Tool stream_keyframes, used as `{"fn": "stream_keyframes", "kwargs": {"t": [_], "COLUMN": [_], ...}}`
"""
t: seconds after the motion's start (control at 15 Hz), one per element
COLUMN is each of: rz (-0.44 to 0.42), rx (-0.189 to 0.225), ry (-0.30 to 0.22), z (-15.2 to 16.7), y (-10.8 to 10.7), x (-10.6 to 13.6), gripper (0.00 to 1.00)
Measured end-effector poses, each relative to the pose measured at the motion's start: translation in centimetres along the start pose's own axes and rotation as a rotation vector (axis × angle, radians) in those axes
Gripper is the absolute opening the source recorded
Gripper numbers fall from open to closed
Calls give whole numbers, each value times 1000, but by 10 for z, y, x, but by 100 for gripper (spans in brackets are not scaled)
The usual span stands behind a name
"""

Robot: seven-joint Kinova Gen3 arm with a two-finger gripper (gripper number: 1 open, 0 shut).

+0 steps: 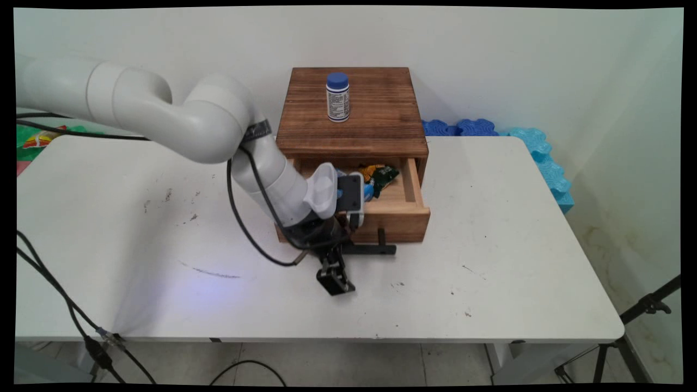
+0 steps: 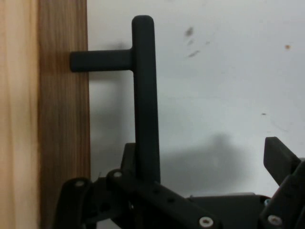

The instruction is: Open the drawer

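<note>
Our fingers stand wide apart and hold nothing: we see the black two-finger gripper low over the white table, just in front of the drawer. The black T-shaped bar handle of the open wooden drawer runs its long axis parallel to the drawer front, between our fingers and close to one. In the drawer lie crumpled snack packets; a blue-capped white bottle stands on the brown wooden cabinet.

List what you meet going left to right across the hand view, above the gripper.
Pale wood of the drawer front → its darker wooden edge → the black T-shaped handle standing off from it → bare white table.
</note>
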Motion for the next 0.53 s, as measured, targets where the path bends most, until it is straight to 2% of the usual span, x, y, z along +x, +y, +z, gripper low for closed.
{"fn": "stream_keyframes", "kwargs": {"t": [0.53], "rz": [12], "rx": [4], "ry": [-6], "z": [-1], "y": [58], "x": [2], "gripper": [100]}}
